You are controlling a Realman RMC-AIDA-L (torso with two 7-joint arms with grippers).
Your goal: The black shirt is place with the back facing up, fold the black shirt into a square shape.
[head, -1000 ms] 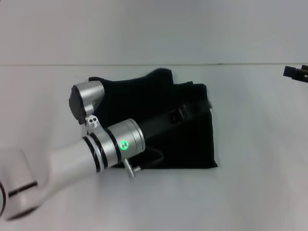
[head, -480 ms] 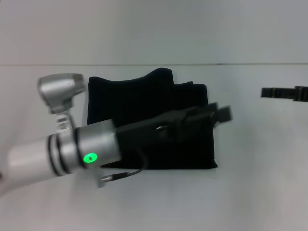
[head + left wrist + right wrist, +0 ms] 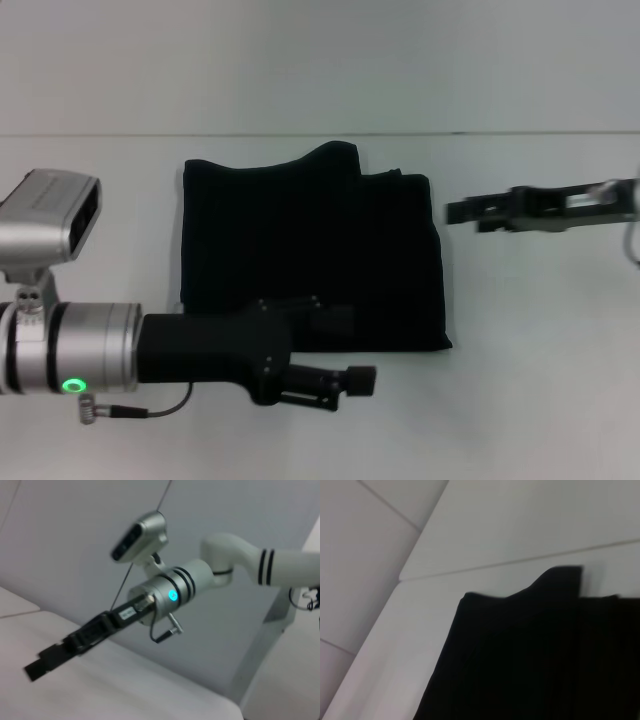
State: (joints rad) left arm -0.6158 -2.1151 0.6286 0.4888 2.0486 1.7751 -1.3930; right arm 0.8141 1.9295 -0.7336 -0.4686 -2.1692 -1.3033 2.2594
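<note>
Shirt (image 3: 310, 255) lies folded on the table (image 3: 540, 400), at centre. Left gripper (image 3: 345, 382) sits at the shirt's near edge, its arm reaching in from the left. Right gripper (image 3: 470, 212) hangs just right of the shirt's far right corner, apart from it.

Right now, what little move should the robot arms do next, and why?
Probably pull the left gripper a bit farther off the black shirt. The shirt lies in a near-square bundle on the table, with neither gripper holding it; the right gripper hovers beside it.
</note>
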